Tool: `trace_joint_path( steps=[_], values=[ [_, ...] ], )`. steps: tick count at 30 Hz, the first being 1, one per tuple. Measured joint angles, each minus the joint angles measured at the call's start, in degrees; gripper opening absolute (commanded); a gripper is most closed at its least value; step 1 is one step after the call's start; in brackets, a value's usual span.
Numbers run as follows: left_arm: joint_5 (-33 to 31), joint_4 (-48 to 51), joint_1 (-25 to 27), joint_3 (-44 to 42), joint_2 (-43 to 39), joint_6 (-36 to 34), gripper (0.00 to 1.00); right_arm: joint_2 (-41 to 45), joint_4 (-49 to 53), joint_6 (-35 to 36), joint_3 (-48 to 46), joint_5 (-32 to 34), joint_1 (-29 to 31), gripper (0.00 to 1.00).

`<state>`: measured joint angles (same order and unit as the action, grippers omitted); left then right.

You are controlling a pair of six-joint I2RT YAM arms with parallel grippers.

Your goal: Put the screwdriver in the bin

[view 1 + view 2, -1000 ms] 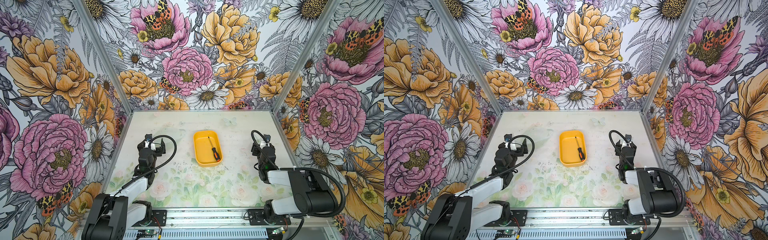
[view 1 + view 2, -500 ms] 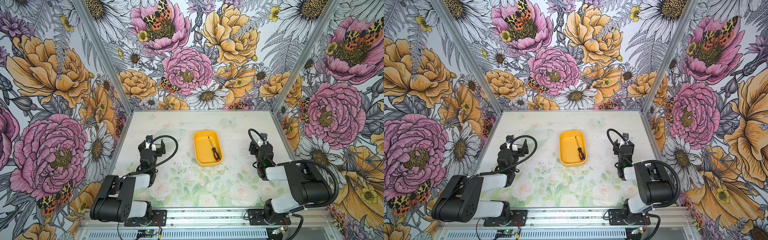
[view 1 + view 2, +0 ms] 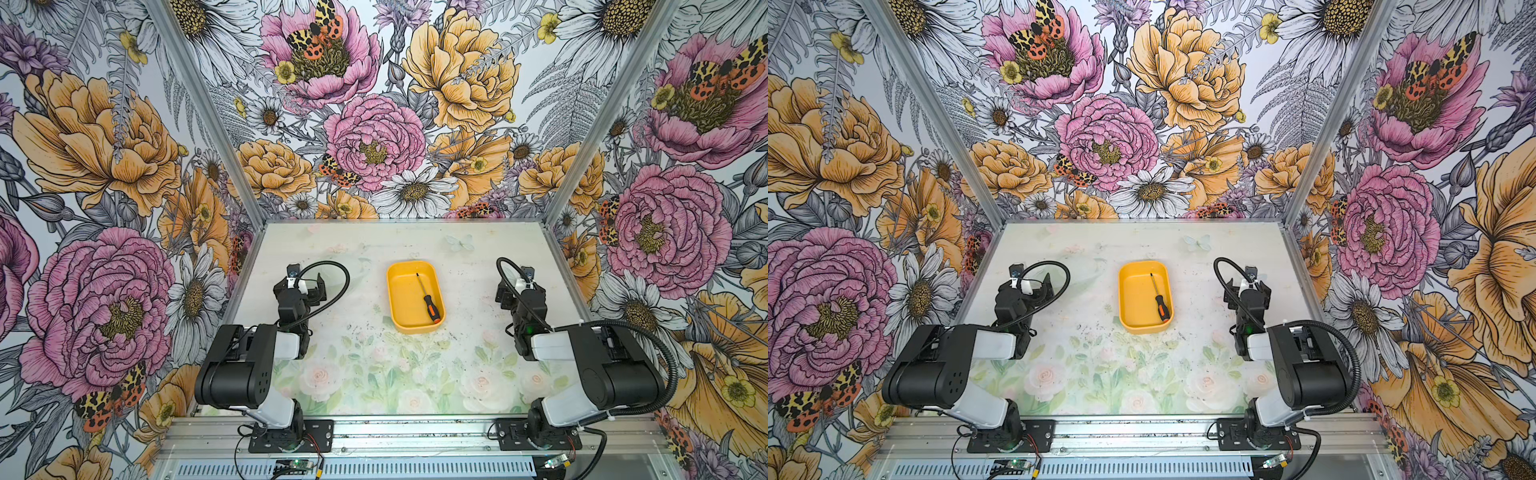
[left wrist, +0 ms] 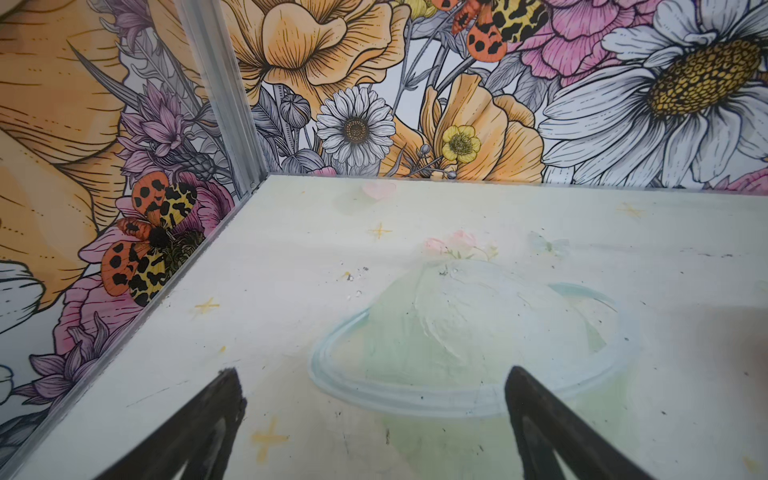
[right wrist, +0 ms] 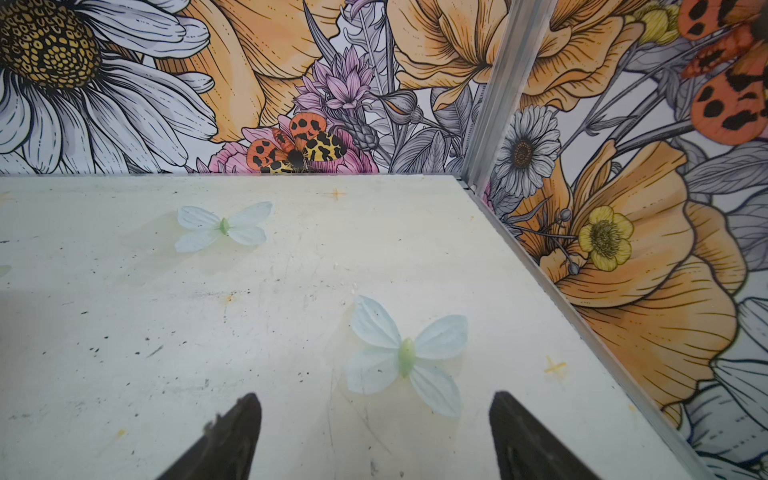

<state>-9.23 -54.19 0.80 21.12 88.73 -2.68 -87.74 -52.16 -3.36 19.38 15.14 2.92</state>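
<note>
progress: task looks done | screwdriver [image 3: 426, 297]: flat inside the bin [image 3: 400, 299], tip toward 11 o'clock, handle toward 5 | left gripper [image 4: 372, 370]: wide, empty, at bin's 9 o'clock | right gripper [image 5: 376, 395]: wide, empty, at 3 o'clock | remaining: nothing, I judge

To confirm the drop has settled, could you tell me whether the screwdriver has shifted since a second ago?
No. The screwdriver lies unmoved in the bin, along its right wall, handle at the near corner.

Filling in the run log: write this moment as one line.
screwdriver: lying flat inside bin | left claw: open, empty | right claw: open, empty | both claws: away from bin | task: screwdriver placed
</note>
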Motion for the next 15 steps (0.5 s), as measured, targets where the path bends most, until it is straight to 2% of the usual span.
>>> trace_joint_path(
  steps=[2, 3, 15],
  values=[
    [0.1, 0.2, -0.2, 0.0, 0.0, 0.4, 0.99, 0.0, 0.0, 0.0, 0.0, 0.0, 0.0, 0.92],
    [0.3, 0.4, -0.2, 0.0, 0.0, 0.7, 0.99, 0.0, 0.0, 0.0, 0.0, 0.0, 0.0, 0.99],
    [0.8, 0.4, -0.2, 0.0, 0.0, 0.9, 0.99, 0.0, 0.0, 0.0, 0.0, -0.2, 0.0, 0.99]
  ],
)
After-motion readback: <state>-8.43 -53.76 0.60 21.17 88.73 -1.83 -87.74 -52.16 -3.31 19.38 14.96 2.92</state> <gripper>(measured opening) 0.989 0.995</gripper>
